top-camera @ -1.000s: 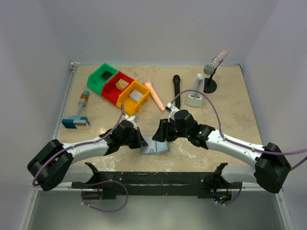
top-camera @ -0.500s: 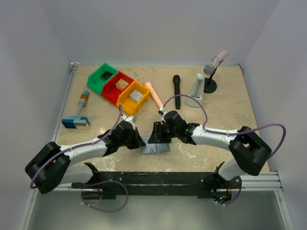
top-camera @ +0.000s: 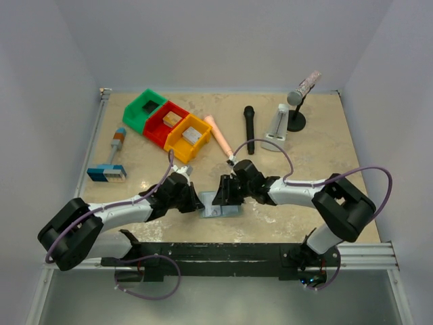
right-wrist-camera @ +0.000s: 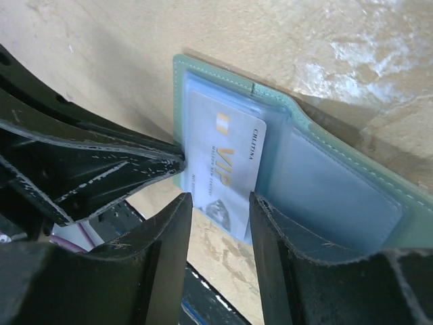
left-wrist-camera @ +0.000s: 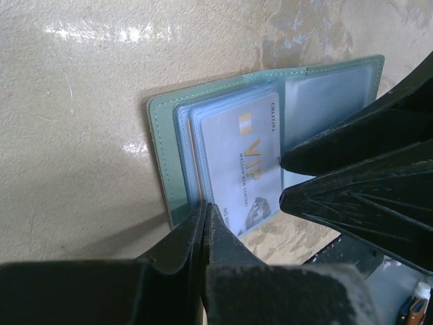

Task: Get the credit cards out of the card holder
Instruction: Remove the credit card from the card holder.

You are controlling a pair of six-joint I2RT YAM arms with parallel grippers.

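The pale teal card holder (top-camera: 229, 210) lies open near the table's front edge. A silvery-grey credit card (left-wrist-camera: 240, 162) printed "VIP" sticks partly out of its left pocket (right-wrist-camera: 226, 166). A thin tan edge (left-wrist-camera: 191, 152) shows beside it in the pocket. My left gripper (left-wrist-camera: 205, 206) is shut, its tips resting on the holder's near left edge (left-wrist-camera: 162, 156). My right gripper (right-wrist-camera: 220, 198) is open, one finger on each side of the card's protruding end. In the top view both grippers (top-camera: 197, 201) (top-camera: 225, 195) face each other over the holder and hide only part of it.
Green (top-camera: 144, 108), red (top-camera: 166, 122) and orange (top-camera: 188, 137) bins stand at the back left. A pink stick (top-camera: 218, 135), a black microphone (top-camera: 249, 125), a white stand (top-camera: 276, 125) and a microphone on a stand (top-camera: 301, 91) lie behind. A blue-and-white striped block (top-camera: 106, 173) sits far left.
My right arm has swung in, bringing its gripper down over the holder, with the jaws a little narrower. The left gripper has hardly moved.
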